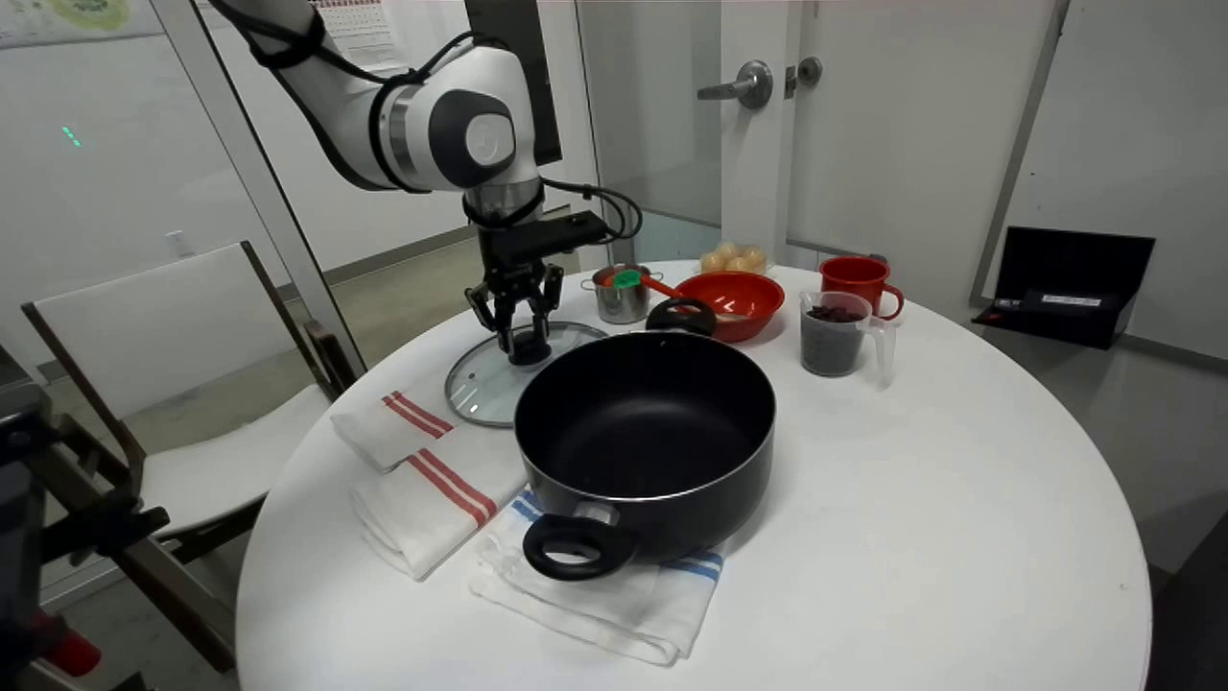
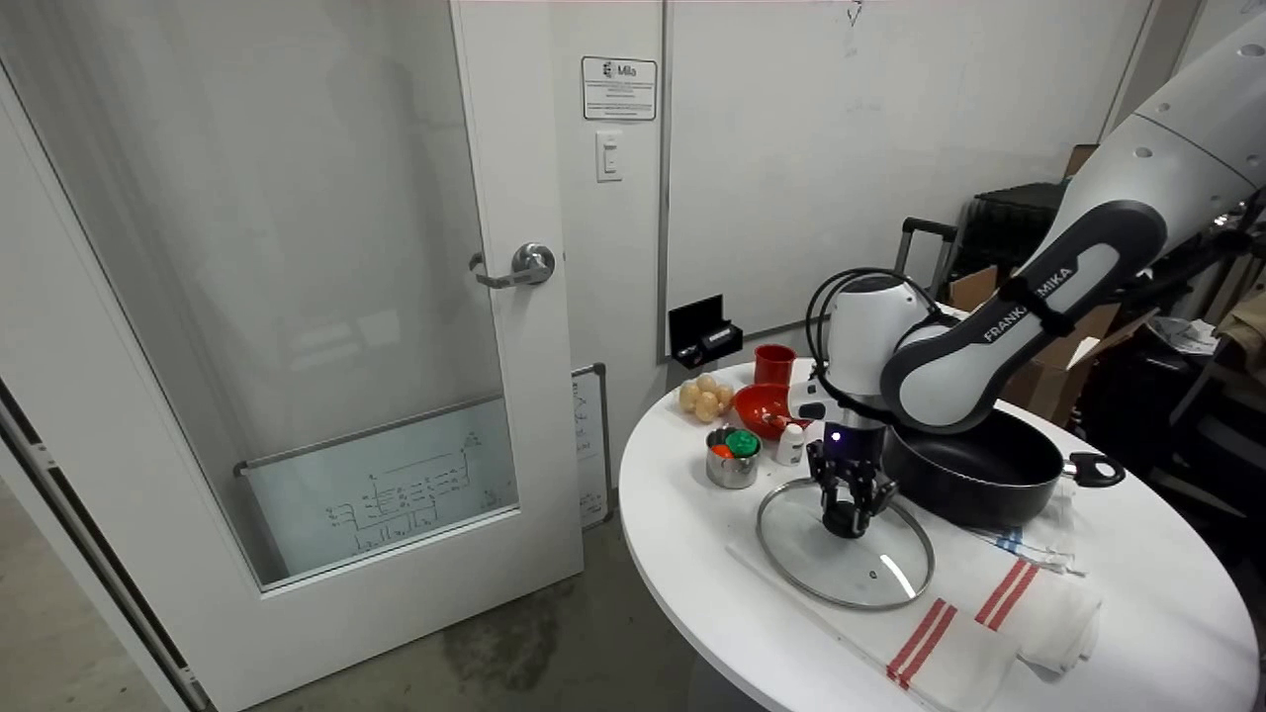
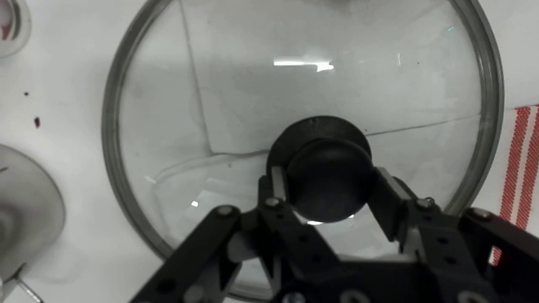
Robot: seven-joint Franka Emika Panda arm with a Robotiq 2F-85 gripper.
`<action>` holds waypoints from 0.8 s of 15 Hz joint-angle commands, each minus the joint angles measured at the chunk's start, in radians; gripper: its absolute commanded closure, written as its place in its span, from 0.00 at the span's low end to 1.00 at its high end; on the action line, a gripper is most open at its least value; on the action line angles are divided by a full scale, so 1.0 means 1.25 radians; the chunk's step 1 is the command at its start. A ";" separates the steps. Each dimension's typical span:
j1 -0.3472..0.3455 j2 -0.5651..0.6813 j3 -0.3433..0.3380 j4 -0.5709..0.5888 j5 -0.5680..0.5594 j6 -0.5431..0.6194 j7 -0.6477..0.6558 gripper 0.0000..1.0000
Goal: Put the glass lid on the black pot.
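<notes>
One hand [image 3: 330, 183] closed on the knob [image 3: 328, 168] of glass lid [image 2: 841, 571], black pot [image 1: 648, 446] clear only in both exterior views

In an exterior view, a sign [image 2: 619, 89] just beside the door [image 2: 509, 178] says "Mila" at the top. The lines [image 2: 619, 102] under that word are too tiny to read. Well apart from the door, the arm [image 2: 964, 371] says "FRANK" and then "MIKA", with a black strap [image 2: 1034, 302] hiding the bit between. The board [image 2: 326, 475] behind the door has handwriting [image 2: 401, 506] on it, too small to read. In both exterior views, a white label [image 1: 1071, 300] in the box [image 1: 1079, 269] near the door is too small to read, too.
</notes>
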 commanded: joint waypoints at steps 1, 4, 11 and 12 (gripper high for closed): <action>0.006 0.007 -0.006 0.012 -0.009 0.012 -0.010 0.75; 0.003 -0.015 0.002 -0.003 -0.004 -0.003 -0.012 0.75; 0.014 -0.057 0.006 -0.022 -0.008 -0.011 -0.007 0.75; 0.016 -0.061 0.004 -0.022 -0.008 -0.012 -0.004 0.75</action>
